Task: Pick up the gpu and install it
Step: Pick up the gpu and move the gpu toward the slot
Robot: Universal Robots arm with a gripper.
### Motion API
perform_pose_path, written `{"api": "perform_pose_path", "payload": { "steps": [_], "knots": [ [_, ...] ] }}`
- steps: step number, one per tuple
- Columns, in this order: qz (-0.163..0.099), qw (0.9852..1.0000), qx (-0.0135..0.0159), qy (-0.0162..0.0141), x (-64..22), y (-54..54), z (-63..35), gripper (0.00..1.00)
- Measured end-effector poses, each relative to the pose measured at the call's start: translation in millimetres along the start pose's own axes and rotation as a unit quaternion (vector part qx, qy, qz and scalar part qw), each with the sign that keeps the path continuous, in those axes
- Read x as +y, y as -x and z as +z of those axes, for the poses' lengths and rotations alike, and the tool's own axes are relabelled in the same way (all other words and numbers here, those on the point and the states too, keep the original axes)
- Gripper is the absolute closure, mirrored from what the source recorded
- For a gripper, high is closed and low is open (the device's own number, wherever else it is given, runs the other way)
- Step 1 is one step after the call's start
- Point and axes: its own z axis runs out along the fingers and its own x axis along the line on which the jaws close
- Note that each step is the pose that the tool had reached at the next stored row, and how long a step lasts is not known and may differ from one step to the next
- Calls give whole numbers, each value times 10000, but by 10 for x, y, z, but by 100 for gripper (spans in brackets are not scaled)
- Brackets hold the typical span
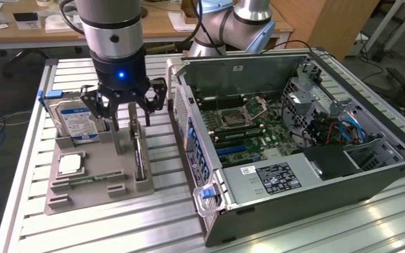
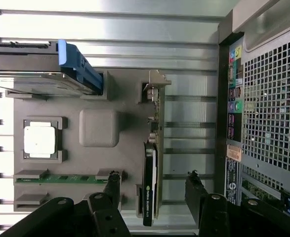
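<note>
Gripper point(image 1: 128, 121) is held just above the tray point(image 1: 97, 197), jaws spread wide, nothing clamped. The gpu point(image 1: 138, 153) is stood on its long edge in a slot along the tray edge nearest the computer case point(image 1: 308, 174). In the wrist view the gpu point(image 2: 151, 163) is straddled by the gripper point(image 2: 153, 176): one of the fingers point(image 2: 112, 185) is over the tray side, the other over the bare desk point(image 2: 184, 123) strip between tray and case. Open gaps are seen on both card faces, no contact. Case wall point(image 2: 268, 98) is near the outer finger, so room is tighter there. Hard drive point(image 1: 76, 121), CPU point(image 1: 70, 164) and memory stick point(image 1: 90, 180) are seated on the tray side away from the case, apart from the fingers.
</note>
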Motion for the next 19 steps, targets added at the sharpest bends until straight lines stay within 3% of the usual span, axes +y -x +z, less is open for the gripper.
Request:
{"api": "perform_pose_path", "payload": {
  "steps": [6, 10, 19],
  "knots": [
    [-5, 10000, 1, -1, -6, -1, 96, 35],
    [-108, 9999, 28, -1, -18, -3, 167, 35],
    [-122, 9999, 30, 0, -40, -5, 315, 35]
  ]
}}
